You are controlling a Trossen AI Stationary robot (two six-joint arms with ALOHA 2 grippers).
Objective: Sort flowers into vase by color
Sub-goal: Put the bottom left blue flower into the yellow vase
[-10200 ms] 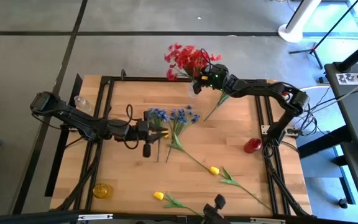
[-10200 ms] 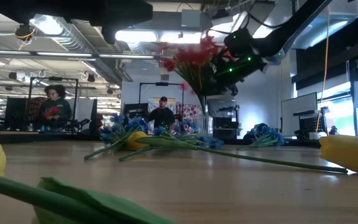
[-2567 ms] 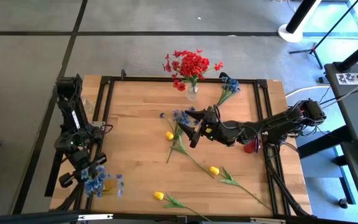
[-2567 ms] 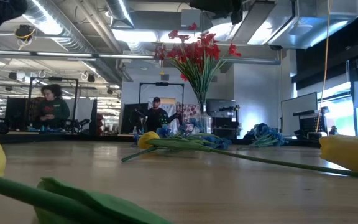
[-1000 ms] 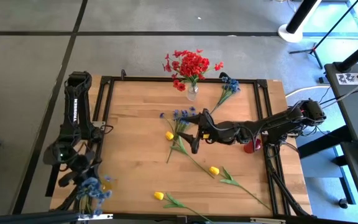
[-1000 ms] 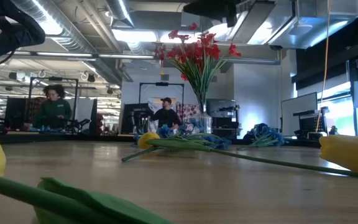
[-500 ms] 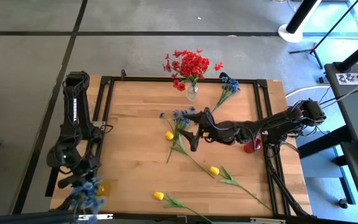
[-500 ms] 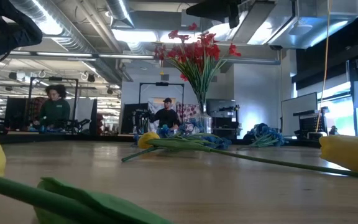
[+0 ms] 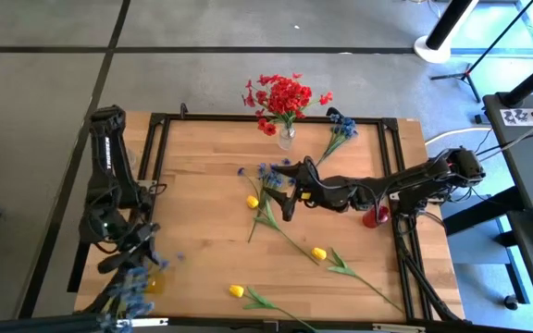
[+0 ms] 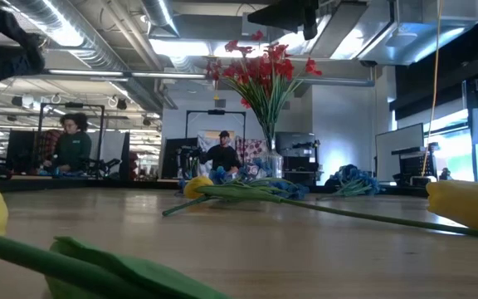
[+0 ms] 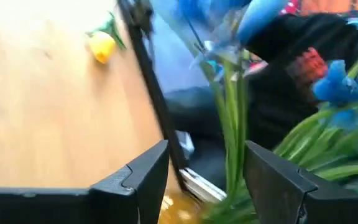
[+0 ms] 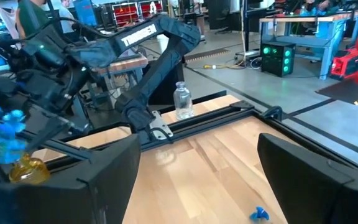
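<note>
A blue bunch [image 9: 126, 292] stands at the near left corner with its green stems [image 11: 231, 124] running down beside a yellow vase [image 9: 154, 281]. My left gripper [image 9: 128, 257] is open around those stems. Red flowers [image 9: 283, 95] stand in a clear vase [image 9: 286, 139] at the far edge. Another blue bunch [image 9: 272, 173] lies at the table's middle, and one more [image 9: 340, 128] at the far right. Yellow buds [image 9: 253, 202] [image 9: 318, 252] [image 9: 237, 291] lie on the wood. My right gripper [image 9: 285, 209] hovers open beside the middle bunch. My left gripper has the blue bunch's stems [image 11: 235, 155] running up between its open fingers, close beside one finger [image 11: 272, 183]. I cannot tell whether that finger touches them. The blooms lean out past the table's near edge.
A red cup [image 9: 374, 217] stands near the right rail under my right arm. A clear bottle [image 12: 182, 101] stands at the far left. Black frame rails [image 9: 248, 118] ring the table. People show in the room behind [image 10: 71, 143].
My left arm has swung well toward the near edge, and its gripper has drawn closer to the near left corner. The blue bunch there has tipped farther toward the near edge, blooms leading.
</note>
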